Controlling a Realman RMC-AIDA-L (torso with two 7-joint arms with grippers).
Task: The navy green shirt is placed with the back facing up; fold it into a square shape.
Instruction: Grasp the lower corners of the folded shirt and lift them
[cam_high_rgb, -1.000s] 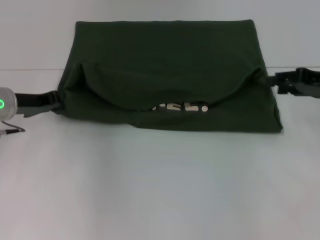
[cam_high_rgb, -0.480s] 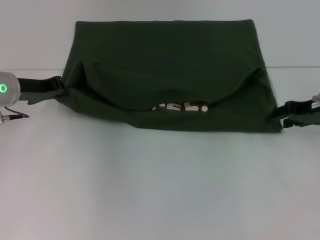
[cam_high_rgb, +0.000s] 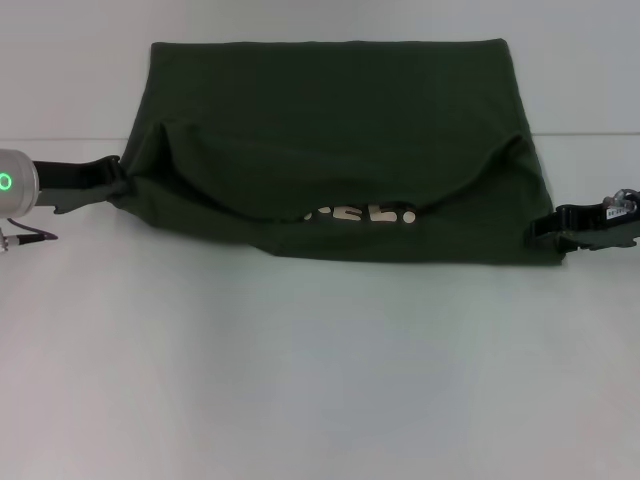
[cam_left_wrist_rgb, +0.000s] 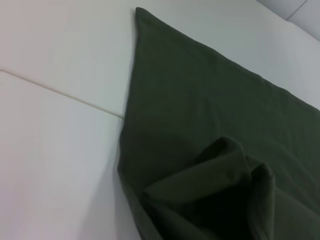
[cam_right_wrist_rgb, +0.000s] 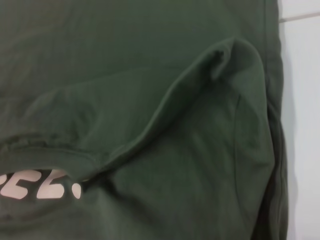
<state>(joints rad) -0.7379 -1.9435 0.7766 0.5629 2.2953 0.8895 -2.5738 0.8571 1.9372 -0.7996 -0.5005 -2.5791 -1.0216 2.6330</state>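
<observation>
The navy green shirt (cam_high_rgb: 330, 110) lies flat across the far middle of the white table (cam_high_rgb: 300, 380) in the head view. Its near part is folded over, leaving a curved sagging fold edge with pale lettering (cam_high_rgb: 360, 214) showing under it. My left gripper (cam_high_rgb: 118, 183) is at the shirt's left edge, touching the cloth beside the fold's end. My right gripper (cam_high_rgb: 538, 230) is at the shirt's near right corner. The left wrist view shows the shirt's left edge and bunched cloth (cam_left_wrist_rgb: 220, 180). The right wrist view shows the fold (cam_right_wrist_rgb: 165, 115) and the lettering (cam_right_wrist_rgb: 40, 185).
A thin seam line (cam_high_rgb: 60, 139) runs across the table behind the grippers; it also shows in the left wrist view (cam_left_wrist_rgb: 60, 93). Bare white table surface lies in front of the shirt and to both sides. A thin cable (cam_high_rgb: 25, 238) hangs by the left arm.
My right gripper has moved from the fold's far right end to the shirt's near right corner. My left gripper has shifted a little farther along the left edge. The shirt's near left corner has been lifted and drawn in a little.
</observation>
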